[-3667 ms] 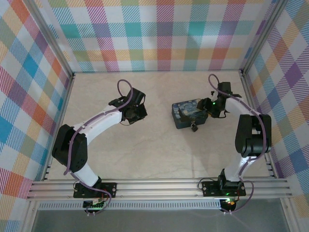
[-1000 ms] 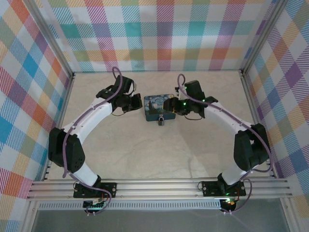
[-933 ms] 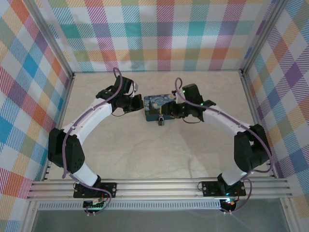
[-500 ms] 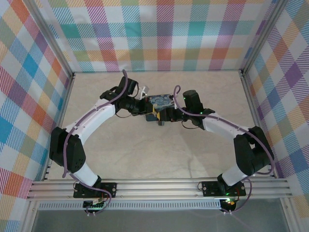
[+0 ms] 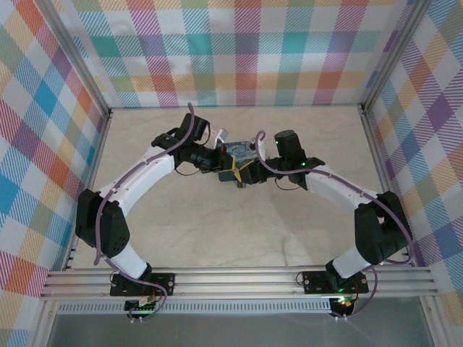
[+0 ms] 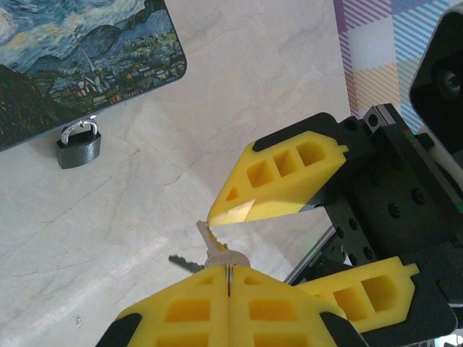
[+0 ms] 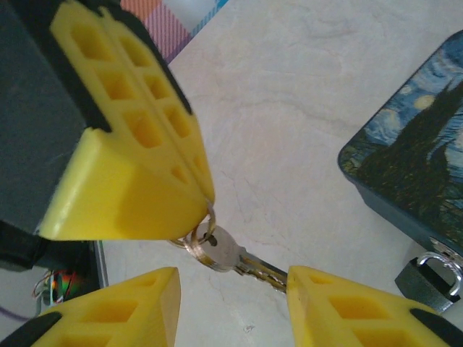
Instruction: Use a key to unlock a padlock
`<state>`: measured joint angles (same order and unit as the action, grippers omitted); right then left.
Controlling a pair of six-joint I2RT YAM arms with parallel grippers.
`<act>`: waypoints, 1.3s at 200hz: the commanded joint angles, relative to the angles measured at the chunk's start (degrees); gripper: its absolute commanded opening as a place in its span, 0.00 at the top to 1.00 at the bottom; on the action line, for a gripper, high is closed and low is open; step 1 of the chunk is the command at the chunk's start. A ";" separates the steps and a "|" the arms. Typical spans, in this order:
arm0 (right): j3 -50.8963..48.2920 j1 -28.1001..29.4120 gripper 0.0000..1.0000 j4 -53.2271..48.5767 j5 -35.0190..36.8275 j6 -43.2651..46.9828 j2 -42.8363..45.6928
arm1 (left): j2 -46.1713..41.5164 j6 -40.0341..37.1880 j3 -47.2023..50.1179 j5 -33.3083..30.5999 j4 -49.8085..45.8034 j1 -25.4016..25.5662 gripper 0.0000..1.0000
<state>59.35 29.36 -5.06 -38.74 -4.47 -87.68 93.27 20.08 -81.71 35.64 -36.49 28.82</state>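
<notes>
From above, the two arms curve inward and meet over the middle of the pale marbled table. The left gripper and the right gripper sit tip to tip just in front of a blue box whose lid carries a swirling night-sky painting, and checked walls enclose the space. In the left wrist view, the left gripper's yellow fingers are pressed flat together on the head of the key, whose toothed blade sticks up free above them, with a second key's dark blade beside it. One finger of the right gripper meets the blade's tip while its partner sits well apart at lower right, so those jaws stand apart with nothing clamped. The padlock, dark with a silvery shackle, lies on the table against the box's near edge, apart from the key. In the right wrist view, the right gripper's fingers are spread along the bottom, and the key lies between them with its blade end just beside the right-hand one. The left gripper's closed fingers pinch the key's head end, and the padlock lies by the box at lower right.
</notes>
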 commanded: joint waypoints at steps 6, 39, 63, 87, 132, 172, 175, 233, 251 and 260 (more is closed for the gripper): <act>2.17 0.44 0.59 -1.62 -4.17 4.73 1.71 | 0.86 -1.66 -2.39 2.77 -2.26 0.63 1.00; 2.41 0.44 0.63 -1.84 -4.68 5.60 2.28 | 2.06 -2.54 -2.75 5.75 -2.79 0.62 1.00; 3.39 0.43 0.67 -3.00 -6.74 6.04 1.83 | 2.56 -2.98 -2.74 5.88 -3.06 0.62 1.00; 3.49 0.44 0.75 -3.52 -7.02 6.14 1.74 | 3.01 -3.06 -2.97 5.74 -2.97 0.67 1.00; 3.89 0.48 0.75 -6.31 -6.81 7.02 1.37 | 3.76 -2.59 -3.27 6.15 -2.56 0.62 1.00; 3.40 0.45 0.73 -6.18 -6.31 7.20 0.95 | 3.99 -2.85 -4.33 7.14 -2.70 0.62 1.00; 3.40 0.39 0.74 -6.12 -6.42 7.19 0.93 | 4.07 -2.85 -4.49 7.13 -2.82 0.62 1.00; 2.40 0.47 0.84 -3.23 -6.37 5.58 0.51 | 5.05 -3.22 -5.66 7.87 -3.76 0.80 1.00; 2.09 0.43 0.88 -2.11 -5.71 4.24 0.32 | 5.17 -3.24 -5.66 7.86 -3.83 0.89 1.00; 1.92 0.41 0.87 -1.52 -5.22 3.48 0.24 | 5.16 -3.20 -5.65 7.78 -3.92 0.89 1.00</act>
<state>61.41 29.28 -10.41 -42.37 0.23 -87.44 97.45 18.15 -86.00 41.52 -39.11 28.80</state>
